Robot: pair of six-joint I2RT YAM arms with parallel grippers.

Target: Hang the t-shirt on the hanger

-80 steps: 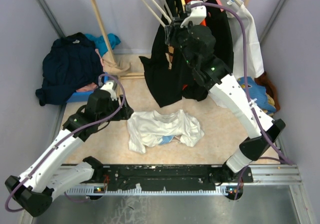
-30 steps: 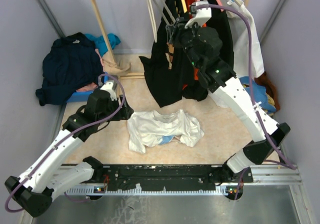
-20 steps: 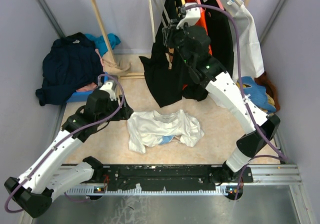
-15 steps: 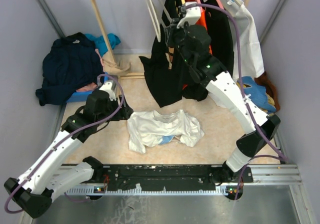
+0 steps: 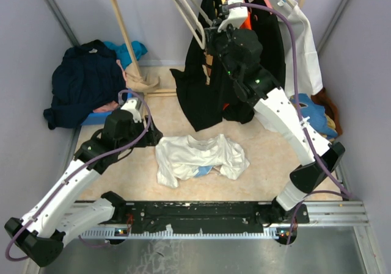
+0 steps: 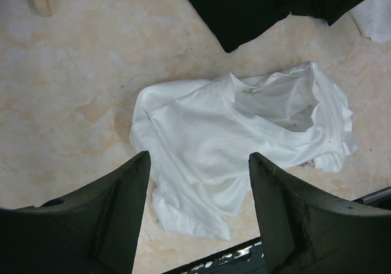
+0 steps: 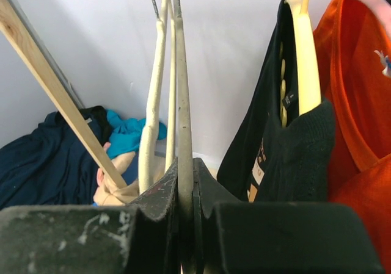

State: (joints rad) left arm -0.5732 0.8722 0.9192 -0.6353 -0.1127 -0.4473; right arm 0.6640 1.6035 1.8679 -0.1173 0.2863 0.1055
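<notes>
The right pincer (image 7: 185, 164), half open a second ago, now clenches on the hanger (image 7: 181, 85) standing up between its jaws, likely ready for unhooking, while the t-shirt (image 6: 232, 133) lies crumpled below the left pincer (image 6: 198, 158), which hangs spread and empty.

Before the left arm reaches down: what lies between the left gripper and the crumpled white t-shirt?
Nothing. In the left wrist view the left gripper, jaws open, looks straight at the crumpled white t-shirt; the stretch is bare.
</notes>
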